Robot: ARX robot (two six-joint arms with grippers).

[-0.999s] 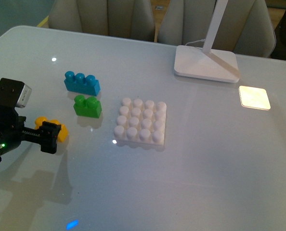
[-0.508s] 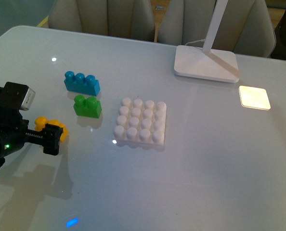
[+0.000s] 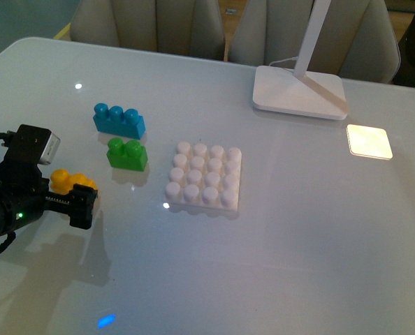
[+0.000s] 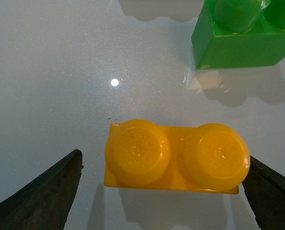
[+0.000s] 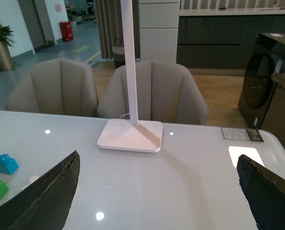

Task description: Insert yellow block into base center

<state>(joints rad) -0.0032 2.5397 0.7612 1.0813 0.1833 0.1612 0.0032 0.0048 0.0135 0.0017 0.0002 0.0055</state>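
Observation:
The yellow block [image 3: 69, 181] lies studs-up on the white table at the left, partly hidden by my left arm. In the left wrist view the yellow block [image 4: 176, 155] sits between the two dark fingers; one finger is close to its end and the other stands well off. My left gripper [image 4: 169, 196] is open around it, and in the front view the left gripper [image 3: 78, 199] hovers over the block. The base [image 3: 205, 177], a white studded plate, lies at the table's middle with nothing on it. My right gripper [image 5: 161, 201] is open over bare table, out of the front view.
A green brick [image 3: 128, 153] and a blue brick [image 3: 119, 119] lie between the yellow block and the base. The white lamp foot [image 3: 300, 92] stands at the back right, beside a bright light patch [image 3: 369, 141]. Chairs stand behind the table's far edge.
My left arm has moved a little to the right and toward the table's front, bringing its fingers around the yellow block. Bricks and base have not moved.

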